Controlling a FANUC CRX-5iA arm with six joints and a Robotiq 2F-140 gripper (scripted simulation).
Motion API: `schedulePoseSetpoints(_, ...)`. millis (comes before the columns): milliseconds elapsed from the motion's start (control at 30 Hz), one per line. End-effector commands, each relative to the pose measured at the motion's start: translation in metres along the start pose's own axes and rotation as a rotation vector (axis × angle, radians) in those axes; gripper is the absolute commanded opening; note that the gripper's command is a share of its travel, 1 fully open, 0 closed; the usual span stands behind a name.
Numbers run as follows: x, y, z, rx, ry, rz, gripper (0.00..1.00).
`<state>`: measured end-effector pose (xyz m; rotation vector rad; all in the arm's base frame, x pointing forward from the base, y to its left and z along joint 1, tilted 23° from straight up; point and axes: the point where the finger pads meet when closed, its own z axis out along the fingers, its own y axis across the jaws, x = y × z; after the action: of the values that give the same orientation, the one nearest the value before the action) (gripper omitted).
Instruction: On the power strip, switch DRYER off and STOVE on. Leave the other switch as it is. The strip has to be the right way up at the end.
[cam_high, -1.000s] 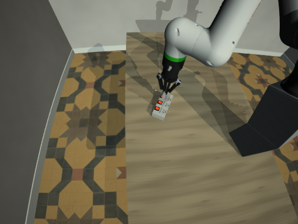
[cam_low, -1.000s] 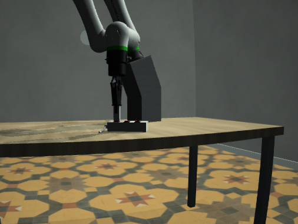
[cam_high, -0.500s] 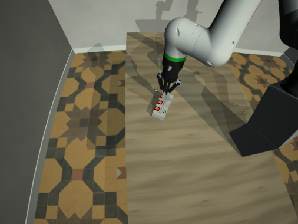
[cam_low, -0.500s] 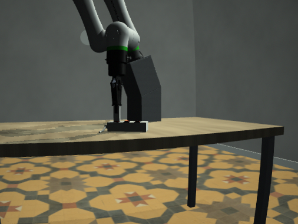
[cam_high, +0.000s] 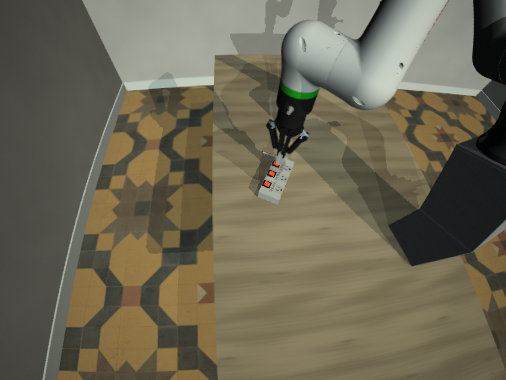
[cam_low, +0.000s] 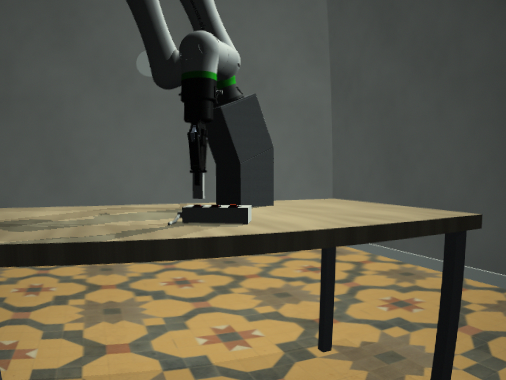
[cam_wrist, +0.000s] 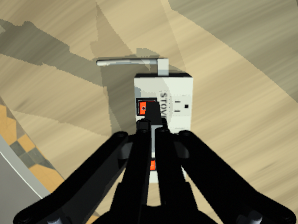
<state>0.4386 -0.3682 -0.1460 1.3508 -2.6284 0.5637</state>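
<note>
The long table top (cam_high: 320, 280) looks like pale wood with a streaky grain and a matt finish; its legs (cam_low: 327, 299) are dark and matt. The small grey-white power strip (cam_high: 278, 192) seems smooth plastic, and its three square red-orange switches (cam_high: 267, 184) look bright, as if lit. The white arm shell (cam_high: 350, 60) is smooth with a soft sheen (a green band goes around the wrist). The black gripper (cam_wrist: 154, 132) looks matt, like hard plastic. The patterned yellow and grey floor (cam_low: 150, 330) looks like matt tiles.
</note>
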Motion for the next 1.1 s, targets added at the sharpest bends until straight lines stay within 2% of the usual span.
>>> schedulePoseSetpoints(0, 0.0, 0.0, -0.01, -0.002, 0.0, 0.0, 0.0)
schedulePoseSetpoints(233, 0.0, 0.0, -0.021, -0.002, 0.0, 0.0, 0.0)
schedulePoseSetpoints(900, -0.001, -0.001, -0.022, -0.002, 0.0, 0.0, 0.0)
schedulePoseSetpoints(967, -0.018, -0.005, -0.024, -0.002, 0.0, 0.0, 0.0)
schedulePoseSetpoints(1033, -0.018, -0.005, -0.024, -0.002, 0.0, 0.0, 0.0)
schedulePoseSetpoints(1067, -0.035, -0.009, -0.026, -0.001, 0.001, 0.0, 0.0)
